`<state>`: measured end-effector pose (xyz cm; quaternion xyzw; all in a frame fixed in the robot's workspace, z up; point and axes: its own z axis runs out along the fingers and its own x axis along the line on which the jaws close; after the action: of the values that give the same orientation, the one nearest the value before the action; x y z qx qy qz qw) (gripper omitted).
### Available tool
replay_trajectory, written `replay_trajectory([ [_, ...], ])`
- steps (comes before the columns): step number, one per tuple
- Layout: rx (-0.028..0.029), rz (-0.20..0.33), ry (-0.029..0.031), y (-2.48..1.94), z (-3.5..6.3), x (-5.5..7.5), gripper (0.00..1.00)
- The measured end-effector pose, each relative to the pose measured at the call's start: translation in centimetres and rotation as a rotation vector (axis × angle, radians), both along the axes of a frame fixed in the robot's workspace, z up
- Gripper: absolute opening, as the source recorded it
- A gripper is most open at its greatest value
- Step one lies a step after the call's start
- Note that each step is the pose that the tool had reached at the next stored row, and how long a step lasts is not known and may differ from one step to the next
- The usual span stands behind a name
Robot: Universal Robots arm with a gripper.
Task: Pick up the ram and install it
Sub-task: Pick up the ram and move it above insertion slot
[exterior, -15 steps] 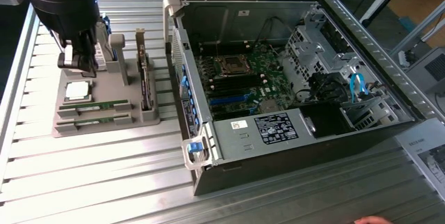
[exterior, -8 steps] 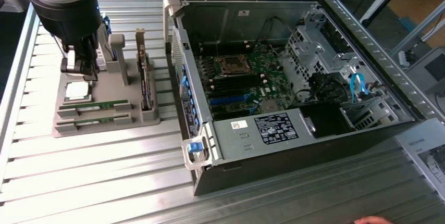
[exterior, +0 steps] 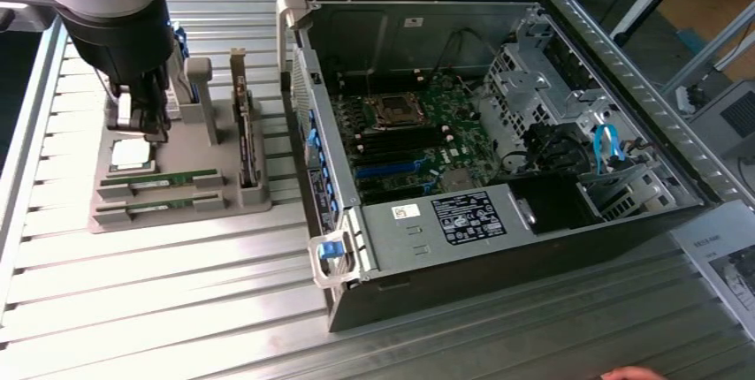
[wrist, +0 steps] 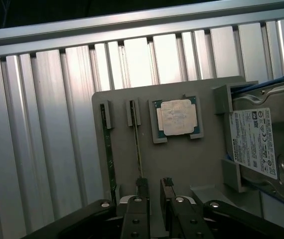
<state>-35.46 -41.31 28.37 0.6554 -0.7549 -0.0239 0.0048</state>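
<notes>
the gripper (wrist: 155, 185) hangs slightly open and empty over the holder tray (wrist: 182, 164); it should centre its fingers (wrist: 142, 185) astride the nearer ram (wrist: 138, 144) before descending squarely.

Slightly open gripper (wrist: 154, 191) near ram (wrist: 137, 144), processor chip (wrist: 177, 117), hard drive (wrist: 261, 144)

Ribbed alu table (exterior: 165, 309) w/ bright glare (exterior view's left); brownish surface (exterior: 720, 0) behind.

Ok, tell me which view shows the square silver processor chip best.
The wrist view: the square silver processor chip lies fully visible, seen from above in its recess on the grey holder tray. The exterior view shows it at a slant, in bright glare.
</notes>
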Motion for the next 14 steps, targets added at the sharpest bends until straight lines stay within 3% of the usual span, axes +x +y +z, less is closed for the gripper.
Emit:
replay_trajectory([
  [14,0.0000,0.000,0.0000,0.00,-1.62,0.0,0.24],
])
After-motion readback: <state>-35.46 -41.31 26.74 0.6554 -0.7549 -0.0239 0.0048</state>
